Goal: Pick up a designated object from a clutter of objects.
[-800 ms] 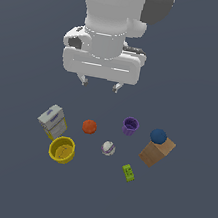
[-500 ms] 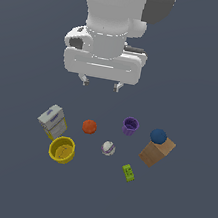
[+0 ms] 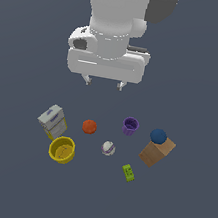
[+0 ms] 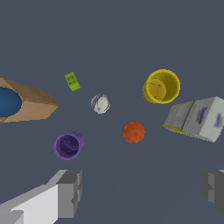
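Note:
The designated object, a small white ball with purple stripes (image 3: pixel 108 148) (image 4: pixel 100 104), rests on the grey floor in the middle of the clutter. Around it lie an orange ball (image 3: pixel 89 126) (image 4: pixel 133 131), a purple cup (image 3: pixel 130 126) (image 4: pixel 68 145), a yellow cup (image 3: pixel 62 149) (image 4: pixel 162 86) and a green block (image 3: pixel 128 173) (image 4: pixel 72 81). My gripper (image 3: pixel 104 84) (image 4: pixel 140 192) hangs open high above the clutter, behind the white-purple ball, with nothing between its fingers (image 4: pixel 70 192).
A grey-yellow box (image 3: pixel 52 121) (image 4: pixel 199 118) lies at the exterior view's left. A brown box (image 3: pixel 156 151) (image 4: pixel 30 105) with a dark blue ball (image 3: pixel 158 136) (image 4: pixel 8 101) on it stands at the exterior view's right.
The gripper and arm have hardly moved. None of the objects has shifted.

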Controlling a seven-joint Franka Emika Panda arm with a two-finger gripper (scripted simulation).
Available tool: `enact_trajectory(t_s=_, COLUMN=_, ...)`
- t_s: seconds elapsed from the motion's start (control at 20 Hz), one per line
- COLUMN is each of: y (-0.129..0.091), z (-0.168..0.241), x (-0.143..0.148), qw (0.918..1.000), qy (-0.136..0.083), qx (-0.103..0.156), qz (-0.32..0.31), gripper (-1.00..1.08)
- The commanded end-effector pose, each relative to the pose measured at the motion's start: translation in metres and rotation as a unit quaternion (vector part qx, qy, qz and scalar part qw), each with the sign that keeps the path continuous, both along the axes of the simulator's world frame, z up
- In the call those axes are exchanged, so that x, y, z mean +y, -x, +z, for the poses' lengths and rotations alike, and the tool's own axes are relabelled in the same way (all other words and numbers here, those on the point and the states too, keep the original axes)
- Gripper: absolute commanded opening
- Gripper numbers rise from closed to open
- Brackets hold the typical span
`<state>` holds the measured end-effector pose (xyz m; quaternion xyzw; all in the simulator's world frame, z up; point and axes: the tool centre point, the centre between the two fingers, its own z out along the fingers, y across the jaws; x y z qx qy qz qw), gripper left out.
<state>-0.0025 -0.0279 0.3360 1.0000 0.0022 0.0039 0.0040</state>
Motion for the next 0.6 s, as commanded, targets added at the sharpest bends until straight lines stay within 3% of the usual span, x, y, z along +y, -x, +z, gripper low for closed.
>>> enact_trajectory(t_s=0.0, y=0.000, z=-0.001, x=0.000, qw=1.0000, qy=0.000, qx=0.000, qz=0.001, gripper=1.00)
enact_trajectory(t_s=0.55, y=-0.020, z=-0.035, x=0.006, qw=0.9980, qy=0.004, qx=0.002, qz=0.063, gripper=1.00)
